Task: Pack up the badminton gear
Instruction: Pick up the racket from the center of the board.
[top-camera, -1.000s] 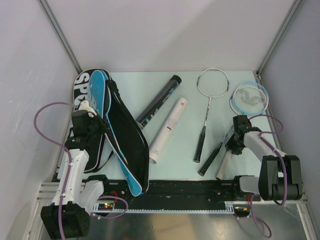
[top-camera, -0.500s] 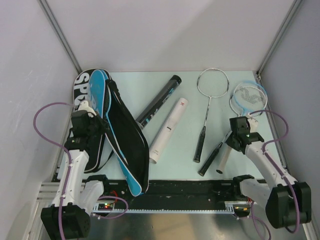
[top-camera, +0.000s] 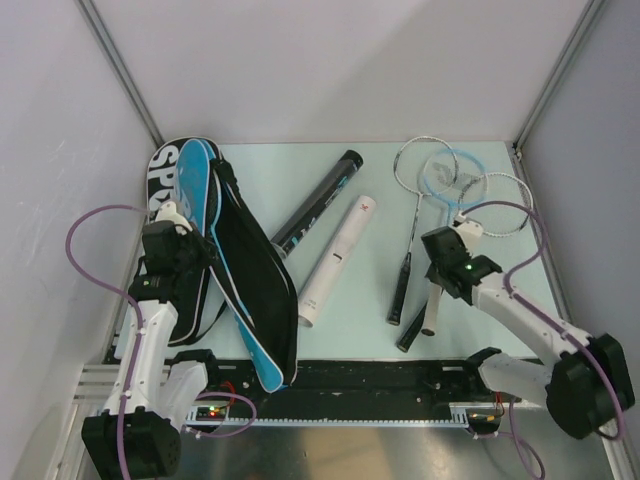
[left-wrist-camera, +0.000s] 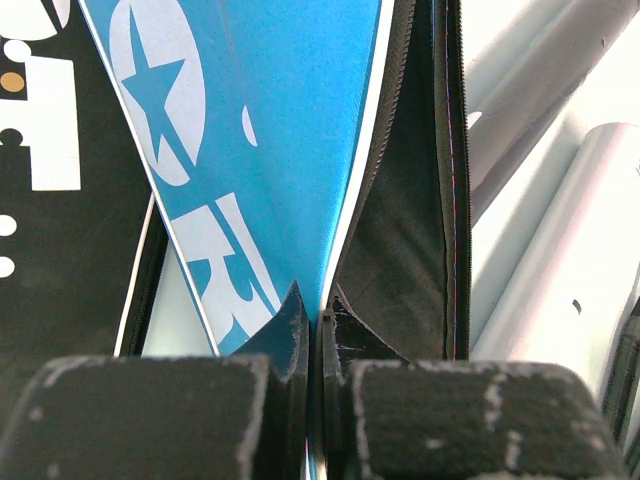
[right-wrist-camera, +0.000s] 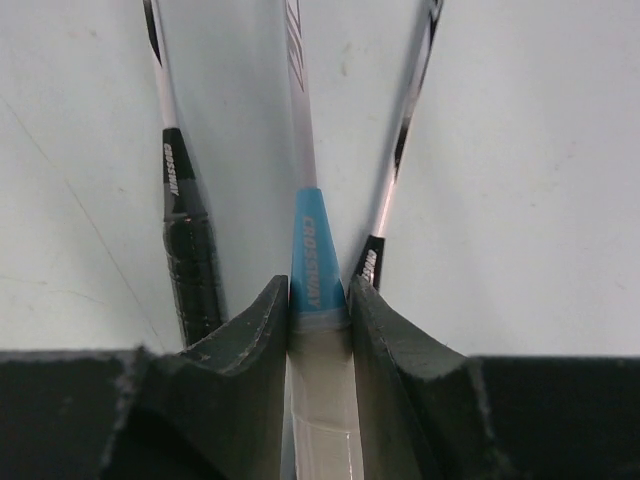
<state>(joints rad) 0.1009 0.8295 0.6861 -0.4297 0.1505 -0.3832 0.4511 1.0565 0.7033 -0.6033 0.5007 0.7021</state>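
My right gripper is shut on the white grip of the blue racket, whose head overlaps a silver racket's head. Two silver rackets with black handles lie on either side of it; the second one's head is at the right. At the left of the table, my left gripper is shut on the edge of the open blue-and-black racket cover, beside the black SPORT cover. A black tube and a white tube lie mid-table. No shuttlecocks show.
Grey walls enclose the pale table on three sides. A black rail runs along the near edge by the arm bases. Purple cables loop off both arms.
My right gripper has shut on the blue racket's handle and swung it left. Its head has moved from the far right to over the silver racket's head. The left arm has not moved.
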